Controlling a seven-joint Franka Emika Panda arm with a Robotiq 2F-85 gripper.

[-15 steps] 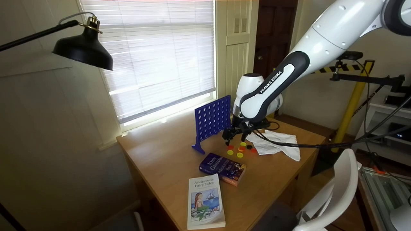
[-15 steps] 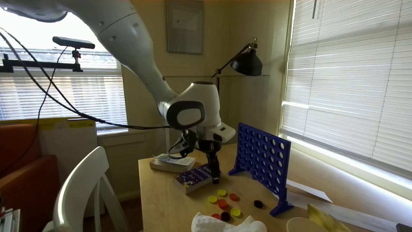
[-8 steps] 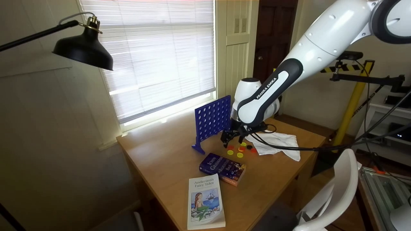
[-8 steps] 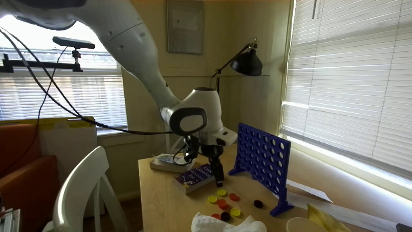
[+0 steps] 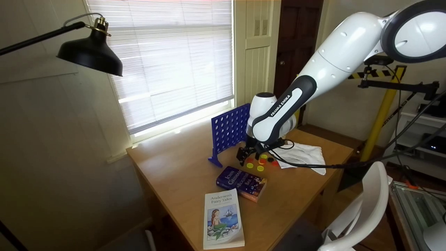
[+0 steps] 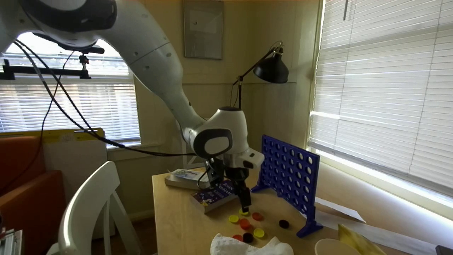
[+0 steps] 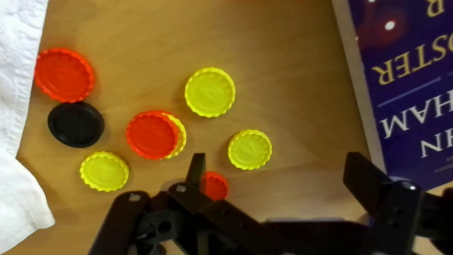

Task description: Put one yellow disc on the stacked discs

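Observation:
In the wrist view, the stacked discs [image 7: 153, 135] are a red disc on top of a yellow one, slightly off-centre. Three loose yellow discs lie flat on the table: one [image 7: 250, 149] just ahead of the gap between the fingertips, nearer the left finger, another [image 7: 210, 92] farther up, and a third [image 7: 104, 171] left of the fingers. My gripper [image 7: 276, 156] stands wide open over the table, holding nothing. In an exterior view, a fingertip [image 6: 245, 208] partly covers a yellow disc [image 6: 242, 213]; the stacked discs [image 6: 244, 223] sit nearer the camera.
A red disc [image 7: 216, 186] lies partly under the left finger. Left of the stack are a red disc [image 7: 64, 75], a black disc [image 7: 76, 124] and white cloth [image 7: 17, 71]. A purple book [image 7: 407, 106] borders the right finger; the blue upright grid [image 6: 290, 173] stands beside the arm.
The arm has come down toward the table, and the gripper has shifted closer to the yellow disc by the book. Its fingers remain apart. The discs have not moved.

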